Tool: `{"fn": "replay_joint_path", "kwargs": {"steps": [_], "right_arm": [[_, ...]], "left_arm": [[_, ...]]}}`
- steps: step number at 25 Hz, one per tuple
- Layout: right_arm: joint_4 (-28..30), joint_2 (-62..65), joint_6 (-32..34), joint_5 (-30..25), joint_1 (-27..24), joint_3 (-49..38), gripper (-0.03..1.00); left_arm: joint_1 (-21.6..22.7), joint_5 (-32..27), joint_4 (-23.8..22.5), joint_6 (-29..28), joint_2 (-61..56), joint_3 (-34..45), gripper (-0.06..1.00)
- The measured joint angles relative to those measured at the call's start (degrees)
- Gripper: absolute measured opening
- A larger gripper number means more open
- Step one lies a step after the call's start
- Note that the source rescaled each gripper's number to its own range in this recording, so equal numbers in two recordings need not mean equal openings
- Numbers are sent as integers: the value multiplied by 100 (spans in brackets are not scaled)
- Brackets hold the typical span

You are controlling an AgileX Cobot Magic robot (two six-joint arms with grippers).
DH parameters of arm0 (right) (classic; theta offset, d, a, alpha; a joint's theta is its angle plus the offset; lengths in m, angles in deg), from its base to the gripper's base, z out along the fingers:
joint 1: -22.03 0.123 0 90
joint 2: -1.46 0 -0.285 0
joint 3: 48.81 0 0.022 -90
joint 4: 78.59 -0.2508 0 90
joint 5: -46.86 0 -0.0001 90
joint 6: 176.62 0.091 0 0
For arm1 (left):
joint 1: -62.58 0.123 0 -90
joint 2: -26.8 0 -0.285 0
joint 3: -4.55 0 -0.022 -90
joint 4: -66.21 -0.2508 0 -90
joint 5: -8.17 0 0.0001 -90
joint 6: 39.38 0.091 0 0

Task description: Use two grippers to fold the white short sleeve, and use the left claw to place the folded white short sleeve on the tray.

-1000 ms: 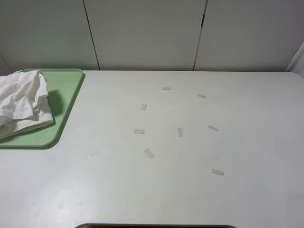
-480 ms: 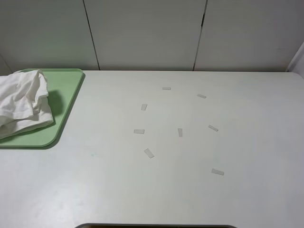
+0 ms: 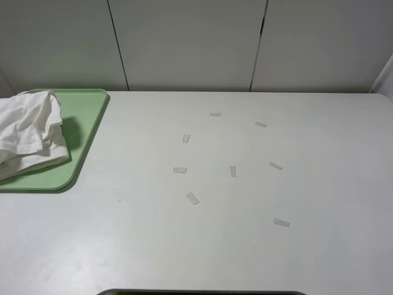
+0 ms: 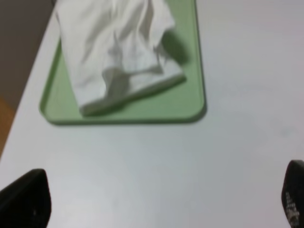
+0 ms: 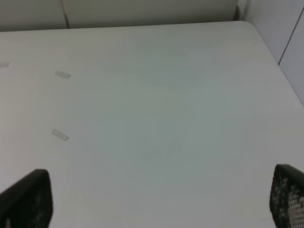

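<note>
The white short sleeve [image 3: 29, 132] lies bunched and folded on the pale green tray [image 3: 86, 117] at the table's far left. The left wrist view shows the shirt [image 4: 116, 50] on the tray [image 4: 190, 102] too. My left gripper [image 4: 161, 202] is open and empty, its fingertips [image 4: 26, 199] wide apart over bare table, short of the tray. My right gripper [image 5: 156, 199] is open and empty over bare table on the right side. Neither arm shows in the exterior high view.
Several small pale tape strips [image 3: 193, 198] are scattered over the middle of the white table [image 3: 184, 246]. Three strips [image 5: 60, 135] show in the right wrist view. White wall panels stand behind the table's far edge.
</note>
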Motion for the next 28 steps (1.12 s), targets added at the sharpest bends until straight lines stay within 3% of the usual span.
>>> {"fn": "replay_joint_path", "kwargs": {"steps": [4,10,28], "right_arm": [[0,0,0,0,0,0,100],[0,0,0,0,0,0,100],[0,0,0,0,0,0,100]], "left_arm": [[0,-62,-110,-180,0,802,97],[0,333,-155,-203,0,1061,96],[-29,447,-74,-216,0,1105,96]]}}
